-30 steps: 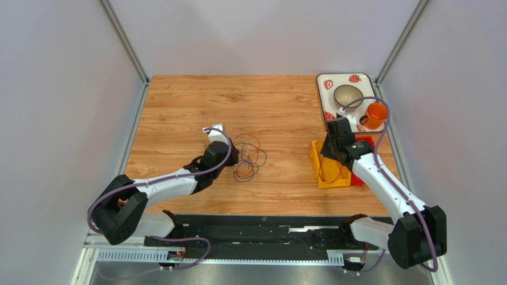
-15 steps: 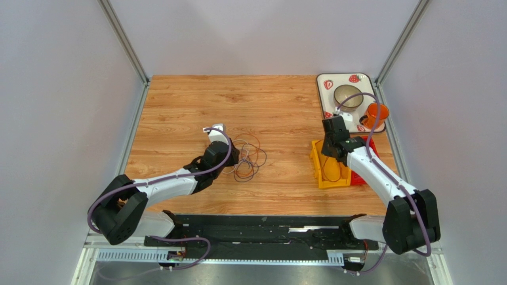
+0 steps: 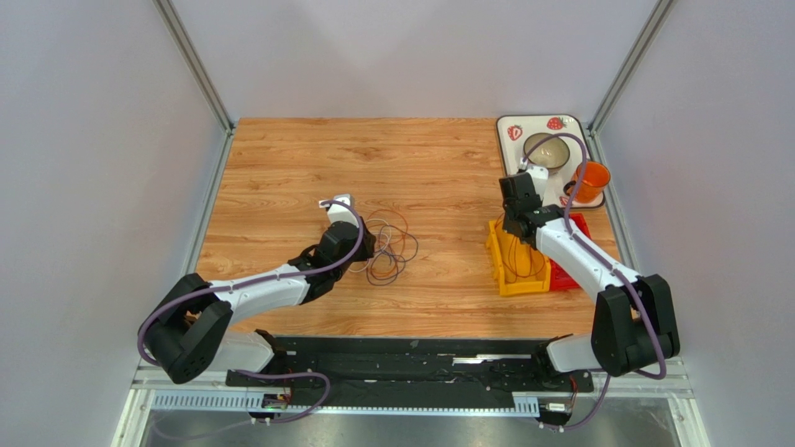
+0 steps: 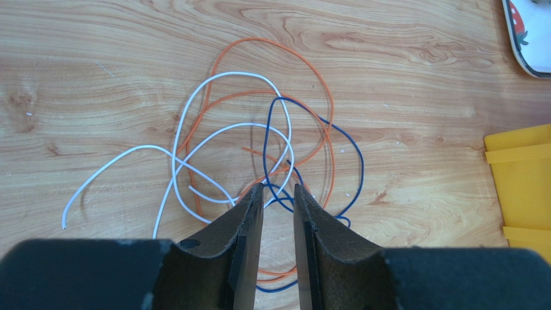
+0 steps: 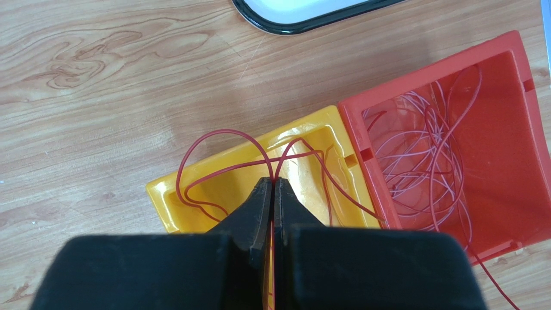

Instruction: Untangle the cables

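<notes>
A tangle of thin cables [image 3: 387, 247] lies on the wooden table at mid-left. In the left wrist view it is a white cable [image 4: 194, 142], an orange cable [image 4: 310, 77] and a dark blue cable [image 4: 352, 145], looped through each other. My left gripper [image 4: 278, 187] is open with a narrow gap, its tips over the tangle's near edge, gripping nothing. My right gripper [image 5: 272, 182] is shut on a red cable [image 5: 213, 139] and holds it above the yellow bin [image 5: 174, 206]. The cable's loops hang into that bin.
A red bin [image 5: 511, 84] beside the yellow bin [image 3: 500, 270] holds several thin pale and red wires. A white strawberry tray [image 3: 513, 130] at the back right carries a bowl [image 3: 546, 149] and an orange cup [image 3: 590, 177]. Grey walls close in both sides.
My right gripper has moved toward the back and a little left over the yellow bin, still gripping the red cable. The left arm and the tangle have not moved.
</notes>
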{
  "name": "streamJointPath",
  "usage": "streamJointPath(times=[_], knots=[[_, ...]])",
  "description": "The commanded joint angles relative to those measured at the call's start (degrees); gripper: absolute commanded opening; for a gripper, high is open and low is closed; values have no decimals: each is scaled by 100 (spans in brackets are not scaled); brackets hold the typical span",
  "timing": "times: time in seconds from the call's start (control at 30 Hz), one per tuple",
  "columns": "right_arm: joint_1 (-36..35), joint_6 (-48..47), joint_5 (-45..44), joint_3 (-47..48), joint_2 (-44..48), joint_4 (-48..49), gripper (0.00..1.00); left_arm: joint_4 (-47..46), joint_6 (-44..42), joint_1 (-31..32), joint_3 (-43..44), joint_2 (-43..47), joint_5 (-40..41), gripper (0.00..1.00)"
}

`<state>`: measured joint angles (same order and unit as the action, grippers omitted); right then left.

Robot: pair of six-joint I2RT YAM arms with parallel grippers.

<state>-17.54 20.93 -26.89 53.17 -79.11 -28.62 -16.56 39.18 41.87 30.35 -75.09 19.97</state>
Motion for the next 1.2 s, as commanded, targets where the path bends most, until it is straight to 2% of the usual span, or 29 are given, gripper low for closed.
streamJointPath(times=[0.0,0.23,0.5,0.6,0.63,0.73,0.8,0.9,1.03,1.17], knots=[[31,42,-27,-254,124,384,0,-216,-86,6,85,-32,-19,33],[23,333,422,-755,274,542,0,-216,-77,6,77,-32,-19,33],[-4,333,729,-281,624,59,0,-225,-86,6,85,-32,-10,33],[-47,298,914,35,669,-178,24,-216,-86,6,85,-32,-10,33],[-65,289,923,201,678,-257,36,-216,-86,6,85,-32,-19,33],[-162,228,818,465,765,-530,46,-208,-86,6,85,-23,-10,33],[-180,228,695,580,835,-714,48,-208,-86,6,85,-23,-19,33],[-171,262,642,765,1020,-908,47,-208,-86,6,85,-32,-19,33],[-188,377,633,800,1266,-987,30,-208,-77,14,68,-15,-19,33],[-188,429,318,713,1249,-1128,19,-208,-77,6,68,-6,-19,33]])
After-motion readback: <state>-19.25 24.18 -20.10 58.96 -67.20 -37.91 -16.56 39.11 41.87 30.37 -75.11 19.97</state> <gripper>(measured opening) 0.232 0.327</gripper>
